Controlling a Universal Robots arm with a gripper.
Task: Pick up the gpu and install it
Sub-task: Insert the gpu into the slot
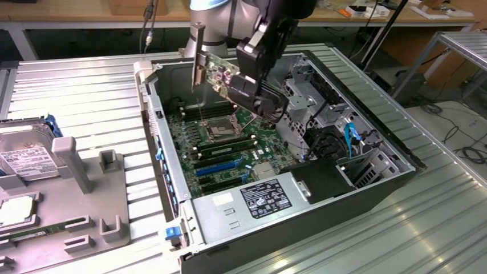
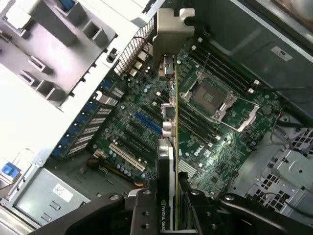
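Hand sat nearest the wrist camera, fingers closed partway and clamped on the gpu. The card was held on edge, its silver bracket at the end away from the hand. In the exterior view the gpu hung in the air above the motherboard, over the far part of the open computer case. CPU socket lay below the card. Power supply was at the case's near end. Hard drive sat at the exterior view's left, beside a gray fixture on the ribbed metal surface.
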